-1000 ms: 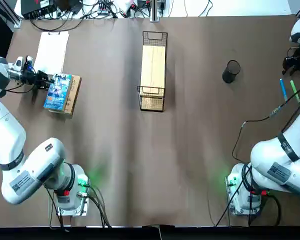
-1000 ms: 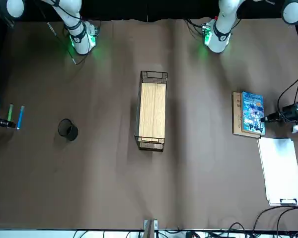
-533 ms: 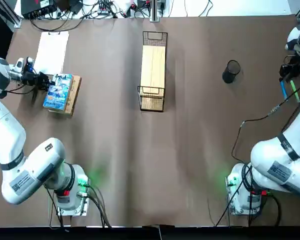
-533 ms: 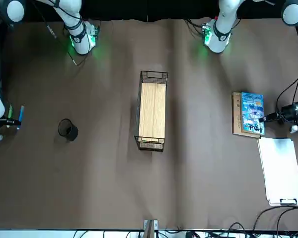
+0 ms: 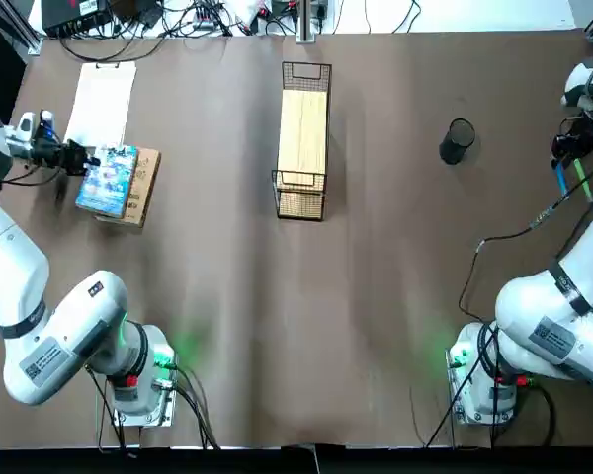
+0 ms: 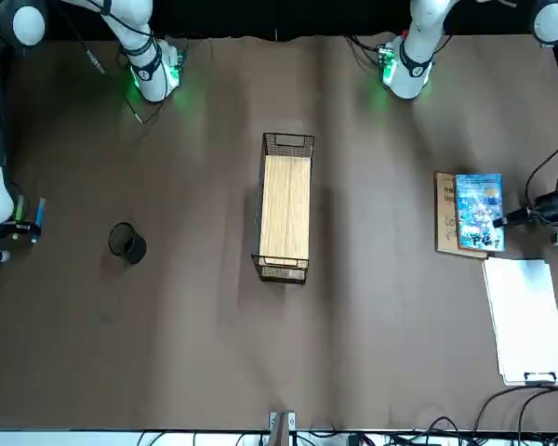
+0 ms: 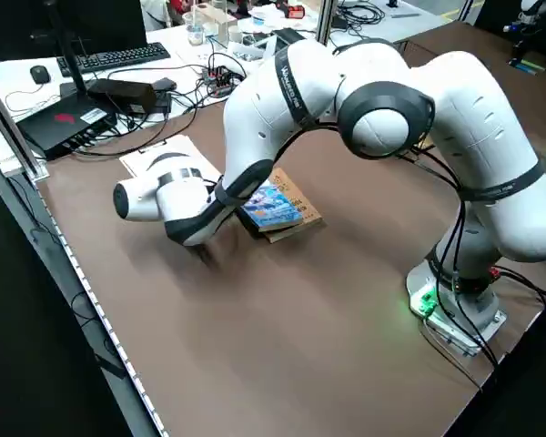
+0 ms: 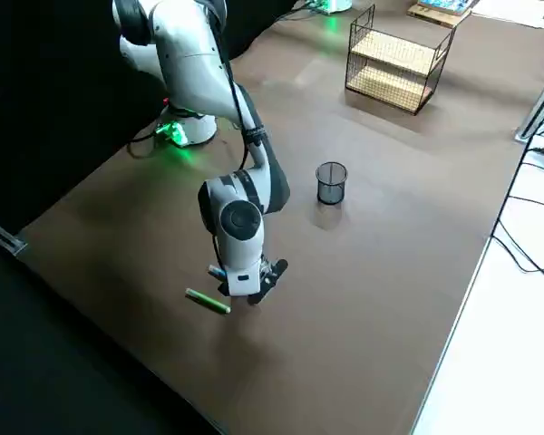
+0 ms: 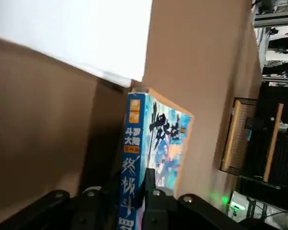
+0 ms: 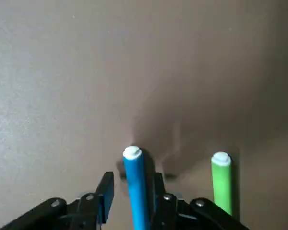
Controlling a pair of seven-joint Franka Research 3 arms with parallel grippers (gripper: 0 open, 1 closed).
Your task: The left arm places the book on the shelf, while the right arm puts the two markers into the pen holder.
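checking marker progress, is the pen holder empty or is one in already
Cannot tell its inside, but no marker is in: the blue marker sits between the right gripper fingers, the green marker beside it, away from the pen holder.

Two glossy white jointed robot arms, the left arm (image 5: pixel 64 331) and right arm (image 5: pixel 553 331), rounded link shells, dark grey bands at the joints, small black-and-white labels on the lower links, green-lit bases, black cables trailing, dark angular end effectors
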